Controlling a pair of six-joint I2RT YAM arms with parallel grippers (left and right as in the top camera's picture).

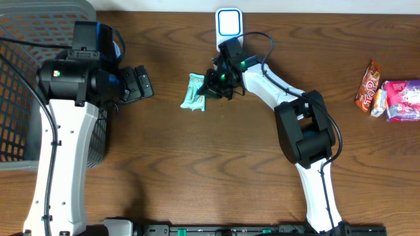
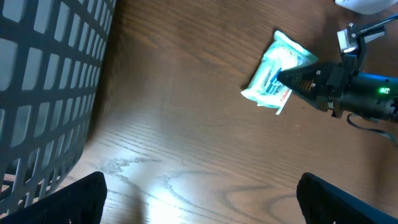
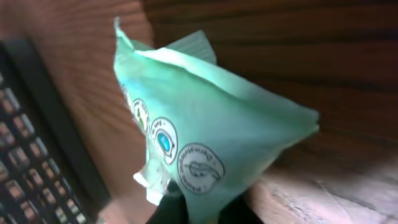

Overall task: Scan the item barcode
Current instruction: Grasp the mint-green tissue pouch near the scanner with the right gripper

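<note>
One green packet [image 1: 195, 92] lies mid-desk [image 1: 197, 164], its long axis running toward the far edge with a slight tilt. Right tool [image 1: 210, 87] pinches its right-hand edge, jaws narrow on the wrapper. White device [image 1: 229, 23], likely the scanner, stands at the far edge, beyond and to the right of the packet, just behind that same arm. Left tool [image 1: 141, 83] hangs wide and empty off the packet's left side, near the basket [image 1: 26, 78]. Right arm is nearer the scanner, so it looks like a short carry away from the robot.
</note>
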